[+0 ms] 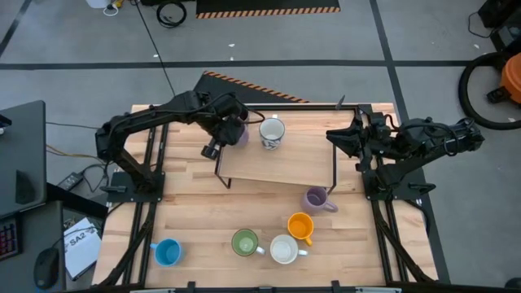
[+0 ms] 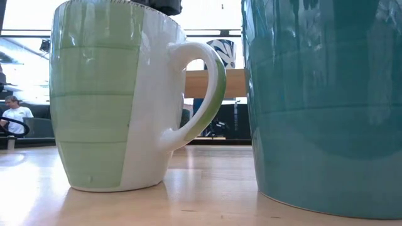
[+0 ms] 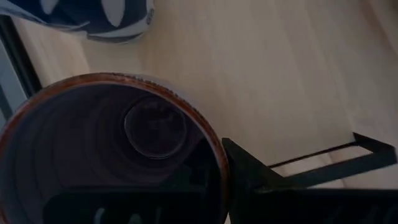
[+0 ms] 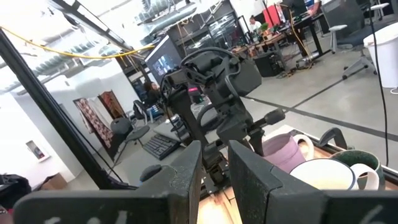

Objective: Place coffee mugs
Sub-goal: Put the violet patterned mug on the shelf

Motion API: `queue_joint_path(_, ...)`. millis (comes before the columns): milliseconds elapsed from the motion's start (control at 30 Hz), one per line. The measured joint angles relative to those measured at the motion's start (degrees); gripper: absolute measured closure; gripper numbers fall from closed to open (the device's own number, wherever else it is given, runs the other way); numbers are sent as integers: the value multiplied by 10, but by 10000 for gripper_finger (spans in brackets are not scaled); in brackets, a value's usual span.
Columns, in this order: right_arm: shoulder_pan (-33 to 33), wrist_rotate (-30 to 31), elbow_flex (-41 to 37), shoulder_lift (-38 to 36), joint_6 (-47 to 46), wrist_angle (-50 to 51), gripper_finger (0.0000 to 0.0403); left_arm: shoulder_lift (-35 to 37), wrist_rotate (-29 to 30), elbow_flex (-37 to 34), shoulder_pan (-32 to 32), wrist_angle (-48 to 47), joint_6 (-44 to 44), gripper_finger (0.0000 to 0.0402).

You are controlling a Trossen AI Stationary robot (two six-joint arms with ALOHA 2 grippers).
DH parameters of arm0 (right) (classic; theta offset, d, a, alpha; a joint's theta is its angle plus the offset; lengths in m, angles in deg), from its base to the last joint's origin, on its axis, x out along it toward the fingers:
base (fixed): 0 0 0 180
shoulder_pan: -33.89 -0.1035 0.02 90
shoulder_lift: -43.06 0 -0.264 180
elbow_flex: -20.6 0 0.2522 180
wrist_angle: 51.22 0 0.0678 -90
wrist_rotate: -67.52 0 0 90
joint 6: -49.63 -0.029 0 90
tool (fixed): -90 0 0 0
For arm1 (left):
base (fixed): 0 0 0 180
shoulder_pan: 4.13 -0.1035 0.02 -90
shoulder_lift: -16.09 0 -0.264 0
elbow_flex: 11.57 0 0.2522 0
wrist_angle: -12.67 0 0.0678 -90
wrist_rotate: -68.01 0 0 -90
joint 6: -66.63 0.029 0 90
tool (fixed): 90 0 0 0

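Note:
My left gripper (image 1: 230,134) is over the raised wooden shelf (image 1: 277,167), shut on a lavender mug (image 1: 241,135) with a dark inside (image 3: 118,149). A white patterned mug (image 1: 272,133) stands upright on the shelf beside it. On the table below stand another lavender mug (image 1: 317,199), an orange mug (image 1: 300,227), a green mug (image 1: 244,242), a white mug (image 1: 284,249) and a blue mug (image 1: 167,252). My right gripper (image 4: 214,180) waits above the table's right side, open by a narrow gap with nothing in it. My left gripper holds the lavender mug by its rim wall (image 3: 216,152), one finger (image 3: 252,177) outside and the other inside the mug. The fingers come from above, slanting down. The mug is upright, mouth up. Whether its base rests on the shelf I cannot tell.
The shelf stands on thin black metal legs (image 1: 221,172). In the low view the green mug (image 2: 107,94) and the blue mug (image 2: 326,107) fill the foreground. A person (image 2: 14,114) sits in the room beyond the table.

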Motion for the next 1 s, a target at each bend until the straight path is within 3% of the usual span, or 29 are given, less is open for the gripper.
queue_joint_path(267,0,0,0,0,1,0,317,-3,1,1,0,3,1,364)
queue_joint_path(667,0,0,0,0,1,0,317,-5,52,0,9,9,-5,327)
queue_joint_path(1000,0,0,0,0,1,0,317,-4,55,0,20,32,-17,258)
